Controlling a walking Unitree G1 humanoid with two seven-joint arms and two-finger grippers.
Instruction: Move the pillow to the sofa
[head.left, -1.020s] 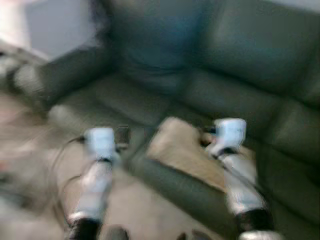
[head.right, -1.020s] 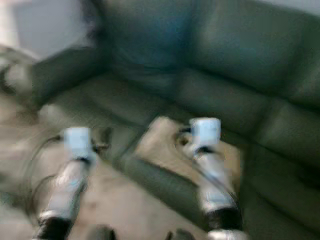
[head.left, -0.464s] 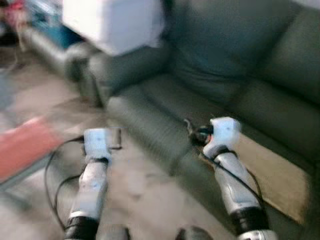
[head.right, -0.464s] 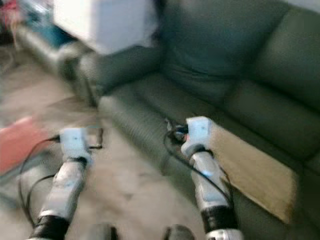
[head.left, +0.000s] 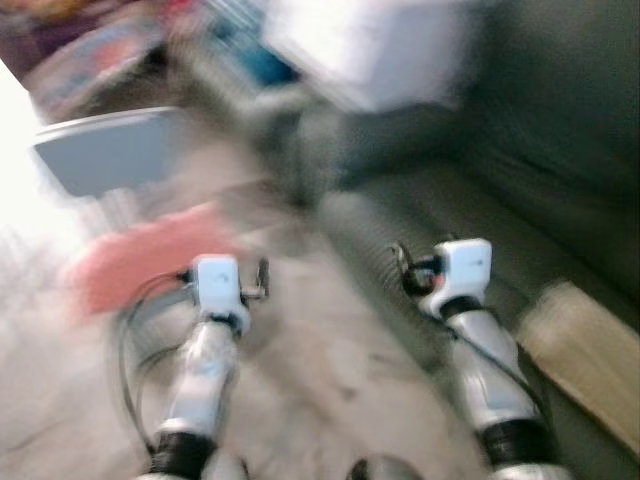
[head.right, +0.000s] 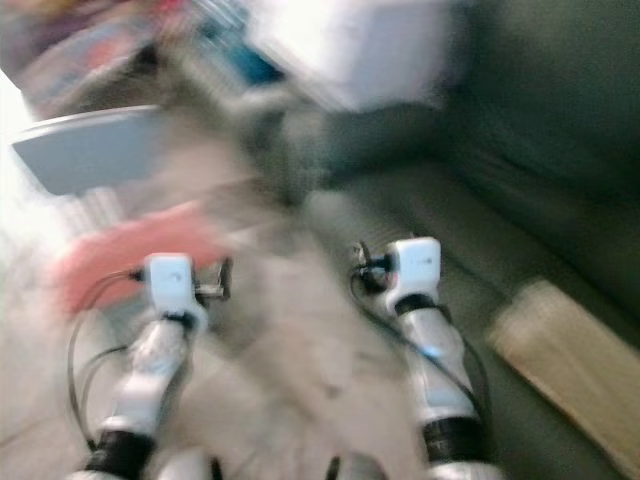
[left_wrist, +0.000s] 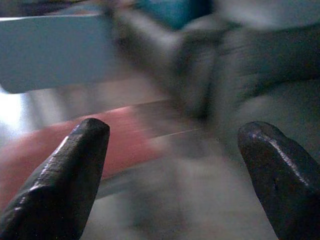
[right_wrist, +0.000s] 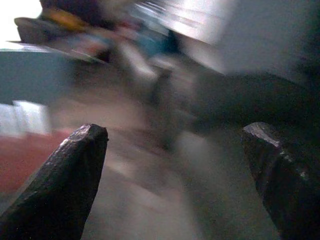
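Heavy blur smears everything. The tan pillow (head.left: 590, 360) lies on the dark green sofa (head.left: 540, 190) at the frame's lower right, its far end cut off by the edge. Left gripper (left_wrist: 172, 175) and right gripper (right_wrist: 175, 180) hang over the floor (head.left: 330, 370), jaws spread wide and empty. A reddish cushion (head.left: 145, 260) at left lies on a chair.

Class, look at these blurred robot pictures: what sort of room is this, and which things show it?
Most likely a home living room: a dark green sofa with a tan pillow on its seat, and a reddish cushion on a chair.
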